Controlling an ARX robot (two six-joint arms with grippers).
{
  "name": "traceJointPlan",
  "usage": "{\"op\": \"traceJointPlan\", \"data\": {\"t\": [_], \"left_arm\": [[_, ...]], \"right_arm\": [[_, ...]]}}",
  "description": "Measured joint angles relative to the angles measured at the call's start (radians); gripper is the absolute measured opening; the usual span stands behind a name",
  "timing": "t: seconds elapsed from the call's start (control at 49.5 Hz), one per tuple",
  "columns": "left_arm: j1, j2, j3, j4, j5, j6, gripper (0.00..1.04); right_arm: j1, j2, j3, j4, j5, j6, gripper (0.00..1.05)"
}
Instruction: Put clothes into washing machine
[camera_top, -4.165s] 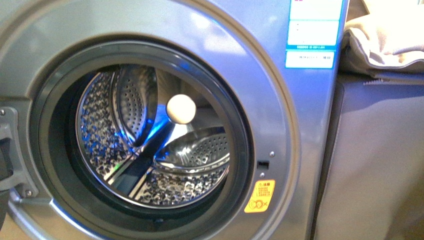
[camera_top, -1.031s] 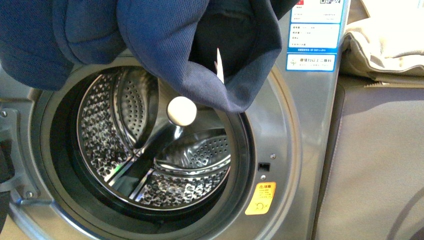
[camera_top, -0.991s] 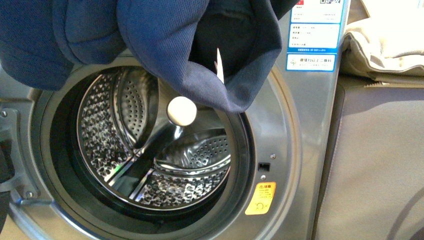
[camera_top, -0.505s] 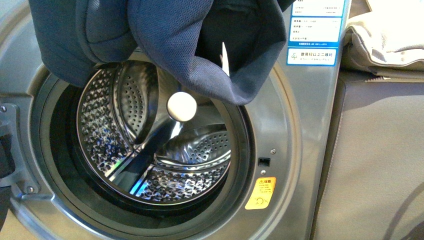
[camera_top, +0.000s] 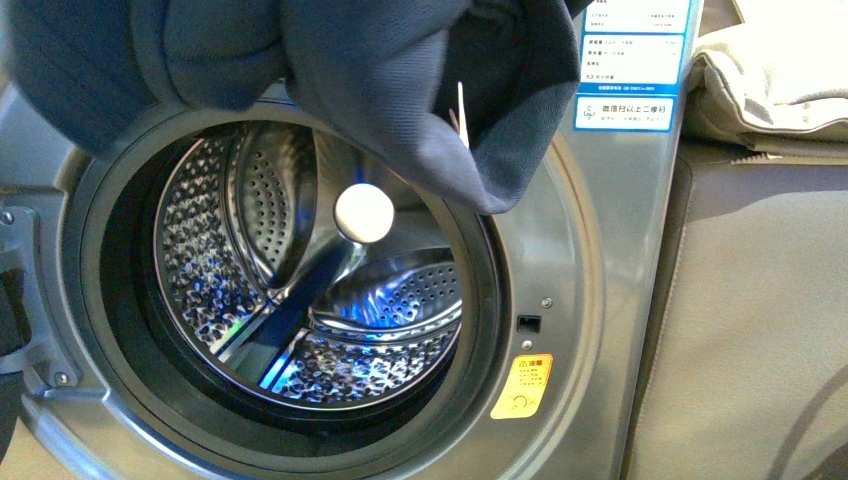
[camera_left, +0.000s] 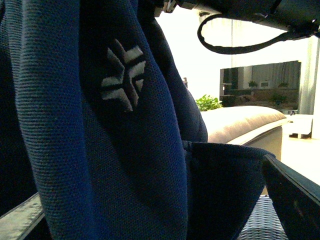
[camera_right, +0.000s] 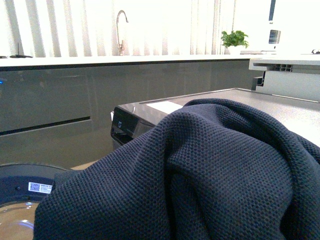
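Observation:
The clothes (camera_top: 330, 70), a dark navy knit garment, hang across the top of the front view, above and in front of the upper part of the washing machine's round mouth. The silver-grey washing machine (camera_top: 590, 260) stands open, its shiny perforated drum (camera_top: 300, 300) empty, with a white round knob (camera_top: 364, 212) at its centre. Both grippers are shut on the clothes, and the right one's fingers are hidden by fabric. The garment fills the left wrist view (camera_left: 100, 150), showing a pale embroidered emblem (camera_left: 122, 75). It also covers the lower right wrist view (camera_right: 200, 175).
A blue-white label (camera_top: 630, 60) and an orange sticker (camera_top: 520, 387) sit on the machine's front. Beige folded fabric (camera_top: 770, 80) lies on a beige cabinet (camera_top: 750, 320) at the right. The door hinge (camera_top: 20, 300) is at the left edge.
The garment came down into the front view from above since the earliest frame. In the last second it has shifted a little to the right, its lowest fold now nearer the mouth's upper right rim.

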Motion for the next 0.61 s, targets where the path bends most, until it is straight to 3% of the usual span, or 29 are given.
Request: {"op": "traceJointPlan", "data": {"t": [0.182,0.404,0.607], "left_arm": [[-0.014,0.068,0.055,0.007,-0.070,0.019,0.98],[-0.019,0.184,0.164,0.002,-0.239,0.045,0.98],[-0.050,0.242,0.231,0.000,-0.280,0.064,0.98]], "right_arm": [[0.000,0.000,0.000,0.000,0.000,0.000,0.09],[0.000,0.000,0.000,0.000,0.001,0.000,0.09],[0.000,0.000,0.000,0.000,0.001,0.000,0.09]]}}
